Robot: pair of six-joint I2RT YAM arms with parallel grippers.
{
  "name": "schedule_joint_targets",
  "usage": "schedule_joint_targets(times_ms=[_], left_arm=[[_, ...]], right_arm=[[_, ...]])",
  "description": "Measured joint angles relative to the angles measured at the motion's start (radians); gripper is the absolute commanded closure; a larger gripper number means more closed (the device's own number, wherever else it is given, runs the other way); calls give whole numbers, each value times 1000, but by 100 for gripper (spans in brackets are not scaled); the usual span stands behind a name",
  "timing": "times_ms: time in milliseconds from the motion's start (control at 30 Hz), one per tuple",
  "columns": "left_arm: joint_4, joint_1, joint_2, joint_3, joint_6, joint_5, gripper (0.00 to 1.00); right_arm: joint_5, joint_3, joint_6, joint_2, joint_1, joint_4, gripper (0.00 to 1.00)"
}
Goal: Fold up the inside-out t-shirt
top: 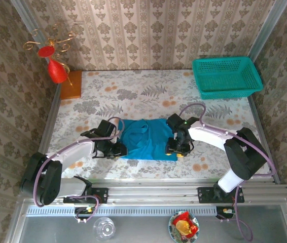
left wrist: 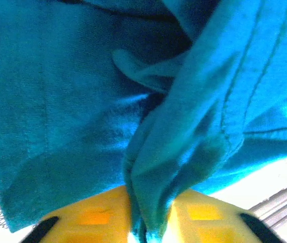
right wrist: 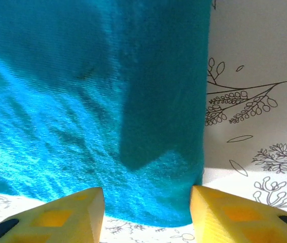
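Nearest, in front of the arm bases and below the metal rail [top: 158,193], stand a clear glass [top: 103,228] and a small dish [top: 184,225] with red and yellow things in it; beyond the rail, on the flowered table [top: 133,96], both arms bend inward toward the inside-out t-shirt [top: 146,139], which lies spread out as a roughly flat bright blue rectangle, with some folds on its left part, close to the near edge of the table, between the two grippers; the left gripper [top: 117,149] is at the near left corner of the cloth, and in the left wrist view its yellow fingers [left wrist: 95,217] are pressed together on a bunched fold of the t-shirt [left wrist: 82,101], which comes up from between them and spreads out ahead, with a stitched seam running along the fold; the right gripper [top: 176,148] is at the near right corner of the cloth, and in the right wrist view its fingers [right wrist: 67,212] stand spread apart, the flat near edge of the t-shirt [right wrist: 82,126] lying just ahead of them and reaching into the gap, while I cannot tell if the tips touch it; farther back, at the far left edge, a wooden block [top: 71,86] carries a red ornament [top: 57,71]; at the far right corner sits a teal mesh basket [top: 227,76], well apart from the t-shirt.
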Motion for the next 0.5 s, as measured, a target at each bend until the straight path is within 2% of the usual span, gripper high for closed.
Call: schedule_joint_targets(times_ms=[67, 200, 500], left_arm=[[0, 0, -8, 3, -9, -14, 94], [-23, 0, -57, 13, -16, -50, 98], [-151, 17, -88, 42, -25, -179, 98]], right_arm=[[0, -3, 0, 21, 0, 10, 63], [7, -8, 4, 56, -3, 16, 75], [23, -6, 8, 60, -5, 5, 77]])
